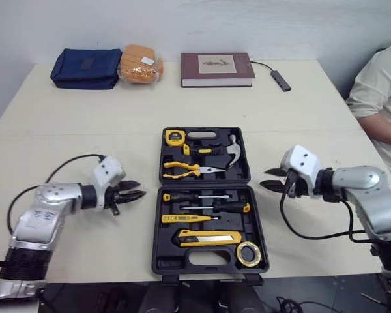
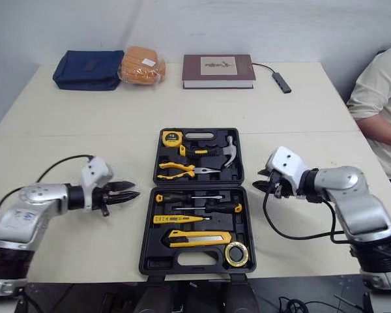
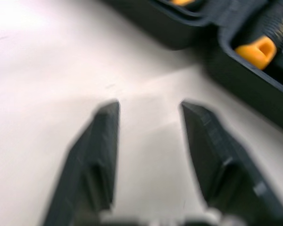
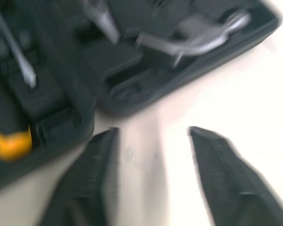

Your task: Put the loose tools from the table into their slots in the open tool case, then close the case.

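Observation:
The black tool case [image 1: 207,199] lies open at the table's middle. Its far half holds a tape measure [image 1: 174,137], pliers [image 1: 186,169] and a hammer [image 1: 229,151]. Screwdrivers [image 1: 205,207], a yellow utility knife [image 1: 207,237] and a roll of tape [image 1: 248,253] sit in the near half. My left gripper [image 1: 135,190] hovers open just left of the case, fingers [image 3: 99,155] pointing at its side wall. My right gripper [image 1: 272,178] stands open just right of the case, empty, with the hammer head [image 4: 203,35] ahead of it.
Along the far edge lie a navy pouch [image 1: 86,67], an orange packet [image 1: 141,63], a maroon book [image 1: 216,69] and a small dark adapter on a cable [image 1: 281,80]. A person's arm in a light sleeve [image 1: 378,91] rests at the right edge.

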